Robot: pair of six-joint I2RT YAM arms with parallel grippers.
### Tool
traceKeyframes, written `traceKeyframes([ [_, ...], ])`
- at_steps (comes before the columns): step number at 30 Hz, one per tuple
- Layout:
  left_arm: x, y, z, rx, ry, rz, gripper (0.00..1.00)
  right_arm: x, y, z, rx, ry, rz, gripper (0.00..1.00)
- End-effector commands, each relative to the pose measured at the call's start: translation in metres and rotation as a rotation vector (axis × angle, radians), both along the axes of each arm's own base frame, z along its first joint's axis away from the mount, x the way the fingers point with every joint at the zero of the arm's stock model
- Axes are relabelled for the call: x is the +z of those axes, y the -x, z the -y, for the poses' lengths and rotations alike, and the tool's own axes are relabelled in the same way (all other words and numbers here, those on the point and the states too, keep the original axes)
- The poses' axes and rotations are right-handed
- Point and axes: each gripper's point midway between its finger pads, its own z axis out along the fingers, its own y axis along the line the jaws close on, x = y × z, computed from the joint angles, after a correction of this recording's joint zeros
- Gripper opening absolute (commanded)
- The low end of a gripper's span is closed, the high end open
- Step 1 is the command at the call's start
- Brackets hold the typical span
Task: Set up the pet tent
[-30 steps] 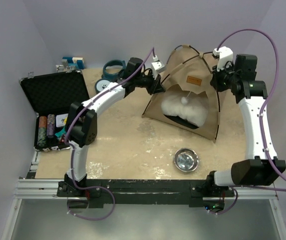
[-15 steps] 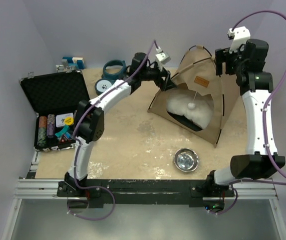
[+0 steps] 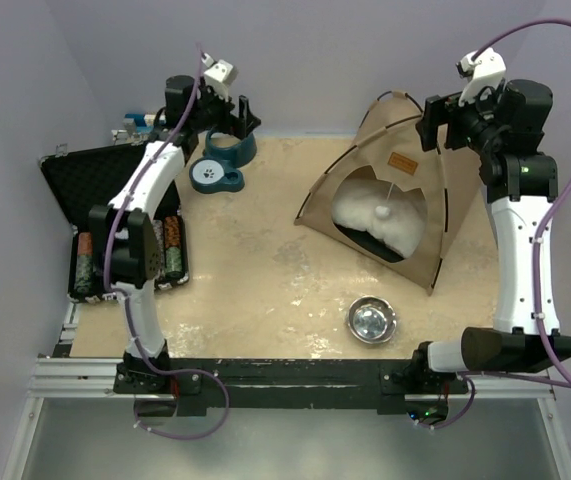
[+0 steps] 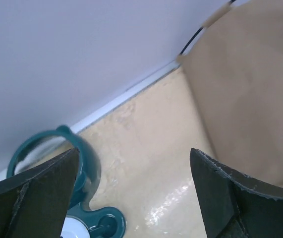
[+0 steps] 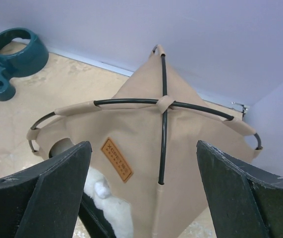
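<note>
The left gripper's [image 4: 134, 159] jaws stand wide apart with nothing between them; past its fingers the left wrist view shows bare table, a teal feeder [image 4: 87, 171] down to the left and one tan side of the pet tent [image 4: 240, 89] to the right, well clear of the fingers. From above, this gripper [image 3: 241, 113] hangs over the feeder [image 3: 221, 160] at the far left of the table [image 3: 255, 270], well apart from the tent.

The right gripper's [image 5: 142, 148] jaws are also spread wide and hold nothing; the top of the pet tent [image 5: 131, 124] lies below and between its fingers, with two thin dark poles [image 5: 164, 79] crossing under a small fabric loop at the peak, and a brown label [image 5: 116, 158] on the front panel. Seen from above, the right gripper [image 3: 433, 128] hovers just beside the tent's peak; whether it touches the fabric cannot be told.

The pet tent [image 3: 435, 205] stands upright on the far right part of the table, its rounded entrance facing the near edge; inside lies a white cushion [image 3: 360, 222], and a white pom-pom [image 3: 382, 211] hangs in the opening.

A metal bowl [image 3: 371, 320] sits near the front edge, in front of the tent and apart from it; an open black case [image 3: 100, 180] lies at the left edge with poker chips [image 3: 85, 262] in its near half.
</note>
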Motion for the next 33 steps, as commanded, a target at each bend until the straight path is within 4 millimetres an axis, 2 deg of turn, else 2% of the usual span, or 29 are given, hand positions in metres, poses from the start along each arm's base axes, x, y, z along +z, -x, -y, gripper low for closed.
traceKeyframes([
  [1, -0.097, -0.050, -0.021, 0.090, -0.119, -0.143, 0.97, -0.004, -0.004, -0.009, 0.045, -0.027, -0.010, 0.90],
  [5, -0.118, -0.083, -0.026, 0.139, -0.140, -0.098, 0.97, -0.009, 0.000, -0.007, 0.038, -0.015, -0.023, 0.90],
  [9, -0.145, -0.098, -0.027, 0.133, -0.177, -0.083, 0.97, -0.017, 0.004, -0.006, 0.035, -0.010, -0.042, 0.91],
  [14, -0.193, -0.094, -0.025, 0.059, -0.259, -0.145, 0.93, -0.017, 0.004, -0.003, 0.018, 0.001, -0.042, 0.91],
  [20, -0.220, -0.074, -0.035, 0.021, -0.366, -0.208, 0.85, -0.019, -0.001, -0.002, 0.019, 0.002, -0.048, 0.90],
  [22, -0.227, -0.063, -0.040, 0.013, -0.393, -0.245, 0.77, -0.020, -0.004, -0.002, 0.020, 0.001, -0.051, 0.91],
  [25, -0.214, -0.044, -0.040, 0.026, -0.369, -0.281, 0.46, -0.021, -0.007, -0.003, 0.024, -0.003, -0.055, 0.90],
  [29, -0.192, -0.015, -0.031, 0.140, -0.302, -0.327, 0.33, -0.024, -0.009, -0.004, 0.028, -0.011, -0.062, 0.90],
  [31, -0.189, -0.002, -0.026, 0.224, -0.272, -0.374, 0.26, -0.025, -0.010, -0.005, 0.033, -0.015, -0.062, 0.90],
  [33, -0.193, 0.006, -0.030, 0.428, -0.234, -0.462, 0.00, -0.026, -0.010, -0.006, 0.034, -0.024, -0.066, 0.90],
])
